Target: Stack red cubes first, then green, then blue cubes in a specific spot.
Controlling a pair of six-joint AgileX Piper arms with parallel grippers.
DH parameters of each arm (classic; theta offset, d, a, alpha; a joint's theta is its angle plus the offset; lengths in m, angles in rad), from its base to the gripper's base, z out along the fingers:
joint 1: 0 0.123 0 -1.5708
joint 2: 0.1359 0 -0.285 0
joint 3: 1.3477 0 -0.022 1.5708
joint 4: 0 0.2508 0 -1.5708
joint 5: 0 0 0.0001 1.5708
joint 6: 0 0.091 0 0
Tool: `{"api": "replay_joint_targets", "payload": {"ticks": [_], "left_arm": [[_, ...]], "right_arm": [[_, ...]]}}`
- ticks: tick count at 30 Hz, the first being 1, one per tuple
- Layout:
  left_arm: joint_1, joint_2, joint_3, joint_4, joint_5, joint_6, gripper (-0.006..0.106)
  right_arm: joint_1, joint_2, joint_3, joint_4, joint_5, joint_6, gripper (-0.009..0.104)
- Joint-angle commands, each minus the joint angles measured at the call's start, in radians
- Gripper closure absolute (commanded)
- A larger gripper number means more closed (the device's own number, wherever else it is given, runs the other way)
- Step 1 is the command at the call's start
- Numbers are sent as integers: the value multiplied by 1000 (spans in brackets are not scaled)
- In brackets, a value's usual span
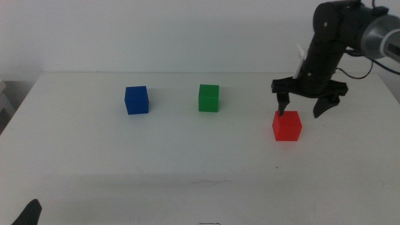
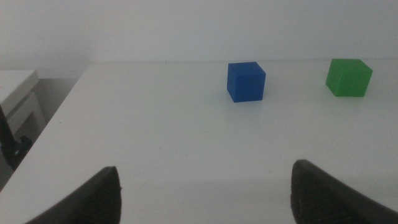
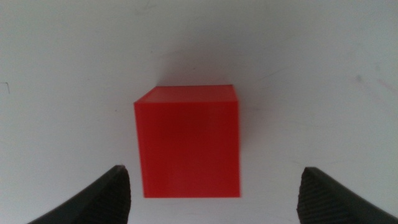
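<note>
The red cube [image 1: 287, 125] [image 3: 188, 141] rests on the white table at the right. My right gripper [image 1: 301, 114] [image 3: 211, 193] hangs open just above and behind it, its jaws spread wider than the cube and not touching it. The green cube [image 1: 209, 98] [image 2: 349, 77] sits near the table's middle. The blue cube [image 1: 136, 100] [image 2: 246, 81] stands to its left. My left gripper [image 2: 205, 193] is open and holds nothing; it waits raised at the near left, only its tip [image 1: 28, 214] showing in the middle view.
The white tabletop [image 1: 187, 156] ends at a far edge against a pale wall. A white object [image 2: 15, 102] stands beyond the table's left edge. The right arm [image 1: 340, 37] reaches in from the upper right.
</note>
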Motion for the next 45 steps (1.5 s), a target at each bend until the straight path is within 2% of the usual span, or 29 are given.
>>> {"api": "replay_joint_targets", "payload": {"ticks": [1, 6, 12, 20, 22, 25, 27, 28, 38, 41, 45], "left_arm": [[-1, -19, -3, -11, -81, -9, 7], [-1, -18, -3, -11, -81, -9, 7], [-1, -18, -3, -11, -81, -9, 7], [-1, -18, -3, -11, -81, -9, 7], [-1, -18, -3, -11, -81, -9, 7], [-1, -18, -3, -11, -81, -9, 7], [-1, -18, -3, -11, -81, -9, 7], [-1, -18, -3, -11, -81, -9, 7], [-1, -18, -3, -11, -81, -9, 7], [-1, -18, -3, -11, -81, -9, 7], [-1, -18, -3, -11, -81, -9, 7]], "right_arm": [[15, -51, -34, -1, -1, 2, 4], [28, -21, -35, -10, -39, 19, 9], [28, 1, -35, -91, -59, 82, 16], [29, 22, -35, -94, -96, 81, 30], [29, 26, -35, -94, -99, 80, 37], [29, 27, -35, -94, -100, 76, 57], [30, 27, -35, -94, -101, 69, 76], [34, 27, -35, -99, -100, 49, 97], [57, -48, -35, -89, -71, 29, 96], [101, -103, -35, -111, -43, 59, 96], [196, -148, -35, -186, -11, 203, 96]]}}
